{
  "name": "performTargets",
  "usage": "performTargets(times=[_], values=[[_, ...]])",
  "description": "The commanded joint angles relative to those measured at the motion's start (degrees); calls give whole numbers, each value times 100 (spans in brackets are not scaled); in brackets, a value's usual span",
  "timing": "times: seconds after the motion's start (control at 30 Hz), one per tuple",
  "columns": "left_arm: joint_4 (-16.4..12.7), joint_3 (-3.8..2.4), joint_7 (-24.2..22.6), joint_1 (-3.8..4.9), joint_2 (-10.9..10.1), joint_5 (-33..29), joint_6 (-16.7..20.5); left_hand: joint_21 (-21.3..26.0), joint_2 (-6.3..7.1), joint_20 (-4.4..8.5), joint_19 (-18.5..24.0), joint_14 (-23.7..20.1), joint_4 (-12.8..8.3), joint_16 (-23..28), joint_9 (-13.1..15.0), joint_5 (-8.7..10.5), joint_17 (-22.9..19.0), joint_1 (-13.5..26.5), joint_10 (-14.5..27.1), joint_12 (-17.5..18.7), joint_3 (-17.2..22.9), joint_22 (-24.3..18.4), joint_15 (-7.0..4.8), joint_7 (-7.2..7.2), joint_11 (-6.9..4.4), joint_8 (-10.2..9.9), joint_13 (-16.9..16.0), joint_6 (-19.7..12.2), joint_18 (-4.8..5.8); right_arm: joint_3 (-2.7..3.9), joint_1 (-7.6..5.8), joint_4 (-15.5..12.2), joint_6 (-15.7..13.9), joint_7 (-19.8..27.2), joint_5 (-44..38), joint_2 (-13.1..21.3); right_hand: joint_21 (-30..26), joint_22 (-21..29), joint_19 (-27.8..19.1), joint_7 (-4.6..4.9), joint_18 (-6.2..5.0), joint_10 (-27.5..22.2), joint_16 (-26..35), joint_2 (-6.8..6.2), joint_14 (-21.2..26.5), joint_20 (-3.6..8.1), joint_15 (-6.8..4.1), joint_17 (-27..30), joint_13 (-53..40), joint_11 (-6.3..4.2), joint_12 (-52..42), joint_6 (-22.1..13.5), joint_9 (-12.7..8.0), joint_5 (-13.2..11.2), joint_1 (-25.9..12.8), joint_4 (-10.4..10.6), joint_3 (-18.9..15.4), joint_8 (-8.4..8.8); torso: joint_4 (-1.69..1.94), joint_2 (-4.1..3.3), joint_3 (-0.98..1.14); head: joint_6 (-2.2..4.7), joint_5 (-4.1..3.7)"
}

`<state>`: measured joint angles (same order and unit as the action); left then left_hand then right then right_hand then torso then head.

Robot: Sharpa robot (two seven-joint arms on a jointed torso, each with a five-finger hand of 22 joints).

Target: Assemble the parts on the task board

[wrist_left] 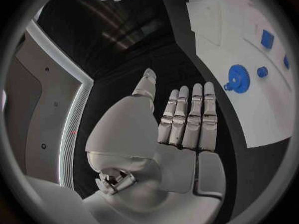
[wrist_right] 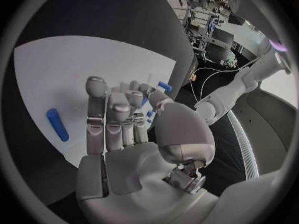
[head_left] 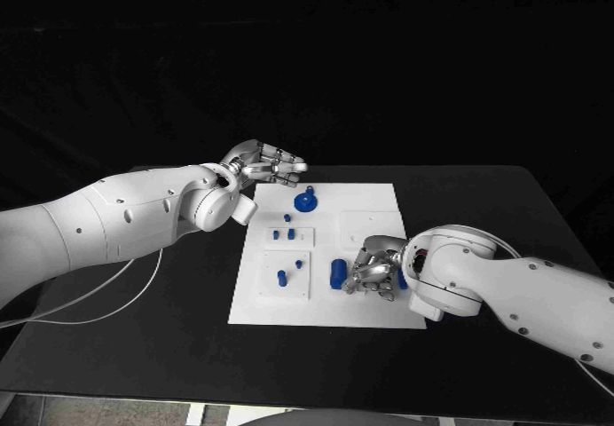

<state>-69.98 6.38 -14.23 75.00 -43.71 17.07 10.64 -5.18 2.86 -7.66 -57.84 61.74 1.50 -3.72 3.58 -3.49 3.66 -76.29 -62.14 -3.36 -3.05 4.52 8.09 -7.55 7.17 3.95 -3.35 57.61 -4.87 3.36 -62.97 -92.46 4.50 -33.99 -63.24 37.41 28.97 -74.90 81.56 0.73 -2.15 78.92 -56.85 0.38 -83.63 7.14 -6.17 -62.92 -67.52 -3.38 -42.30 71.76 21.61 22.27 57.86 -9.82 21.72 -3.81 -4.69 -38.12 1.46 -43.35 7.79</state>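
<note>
Head view shows my left hand (head_left: 266, 165) hovering open-fingered, holding nothing, at the task board's (head_left: 371, 200) far left corner, near a blue gear (head_left: 306, 201). My right hand (head_left: 373, 269) hangs over the board's near right part, fingers loosely curled; whether they hold anything I cannot tell. A blue cylinder (head_left: 338, 273) lies just beside it. Black table (head_left: 486, 204), dark surroundings.

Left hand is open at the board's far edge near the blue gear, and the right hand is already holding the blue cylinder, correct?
Not quite. The right hand holds nothing: the right wrist view shows the blue cylinder lying on the task board, apart from it. The left hand is open near the blue gear.
</note>
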Motion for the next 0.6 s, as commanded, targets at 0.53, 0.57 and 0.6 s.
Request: performTargets(times=[0.53, 0.57, 0.6], values=[[-5, -4, -29, 6, -5, -2, -89, -10, -75, -17, 18, -3, -38, 18, 4, -24, 6, 11, -18, -4, -57, -3, 45, -24, 27, 30, -8, -15, 75, 3, 22, -37, -47, -87, -51, 6, 36, -367, 3, -3, 17, 5, -26, 66, -6, 30, -29, 6, 2, -26, -18, -32, -12, -146, -47, 50, -116, 14, -3, 5, -8, -9, 6], [-5, -4, -29, 6, -4, -2, -92, -10, -75, -17, 18, -3, -38, 18, 4, -24, 6, 11, -18, -4, -57, -3, 45, -24, 27, 30, -8, -15, 75, 3, 22, -32, -59, -92, -54, 5, 36, -366, 3, -3, 17, 3, -26, 81, -6, 29, -28, 6, 3, -24, -14, -30, -16, -177, -71, 84, -118, 14, 0, 5, -9, -8, 4], [-5, -4, -29, 6, -4, -2, -93, -10, -75, -17, 18, -3, -38, 18, 4, -24, 6, 11, -18, -4, -57, -3, 45, -24, 27, 30, -8, -15, 75, 3, 22, -26, -67, -97, -56, 6, 34, -366, 3, -4, 17, 6, -29, 85, -7, 29, -28, 4, 1, -24, -19, -28, -20, -204, -85, 107, -119, 14, 2, 4, -9, -6, 3]])
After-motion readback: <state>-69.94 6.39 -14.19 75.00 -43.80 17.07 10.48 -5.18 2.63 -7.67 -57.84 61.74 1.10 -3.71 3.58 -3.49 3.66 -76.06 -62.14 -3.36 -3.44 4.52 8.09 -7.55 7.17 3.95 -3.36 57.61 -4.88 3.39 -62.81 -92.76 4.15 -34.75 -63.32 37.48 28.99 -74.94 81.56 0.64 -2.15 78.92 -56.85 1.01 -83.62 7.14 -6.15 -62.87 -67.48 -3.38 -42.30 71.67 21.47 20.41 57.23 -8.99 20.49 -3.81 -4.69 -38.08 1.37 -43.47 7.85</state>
